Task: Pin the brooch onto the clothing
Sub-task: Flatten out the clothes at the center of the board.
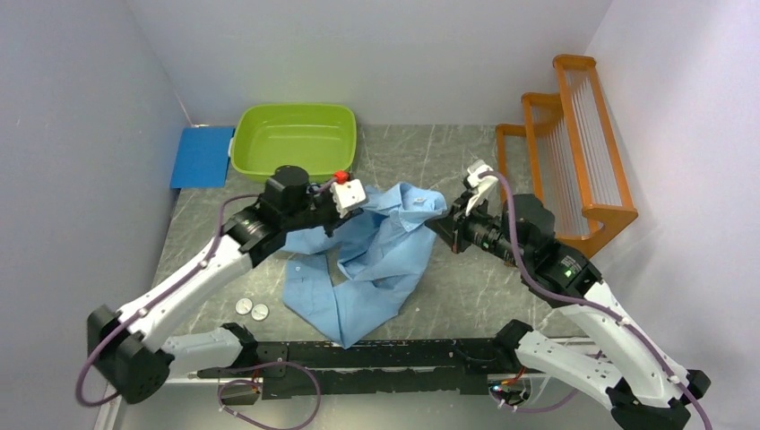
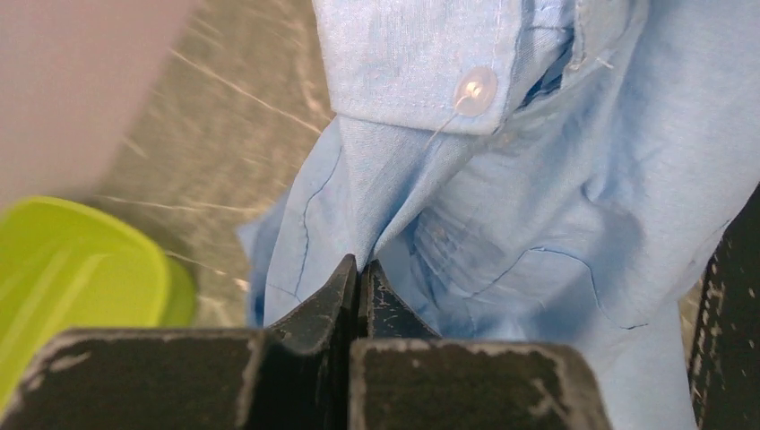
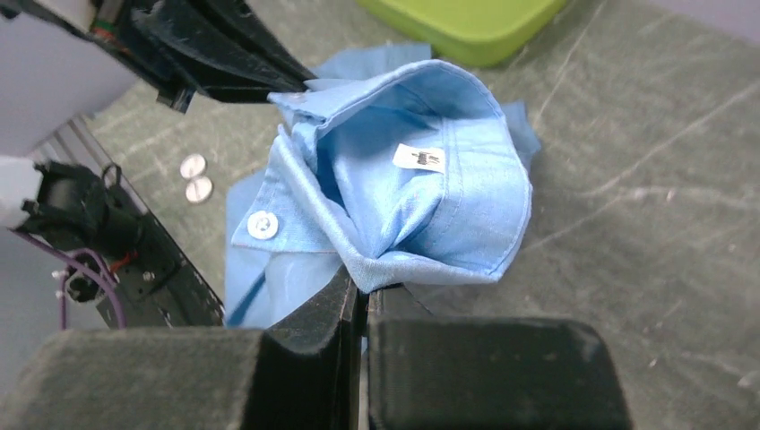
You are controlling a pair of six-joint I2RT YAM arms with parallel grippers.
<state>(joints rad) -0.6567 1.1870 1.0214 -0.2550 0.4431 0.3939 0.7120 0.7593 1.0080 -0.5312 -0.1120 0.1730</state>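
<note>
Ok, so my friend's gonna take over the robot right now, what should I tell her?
Left gripper: shut, pinching a fold of the blue shirt.
Right gripper: shut on the edge of the shirt's collar.
The shirt lies bunched mid-table, its collar end held up between the two grippers, near the green tub.
Two small round discs, possibly the brooch, lie on the table by the left arm, apart from the shirt.
Done: both grippers hold the shirt.
Left: nothing is pinned yet. The brooch has to be picked up and fixed on.
</note>
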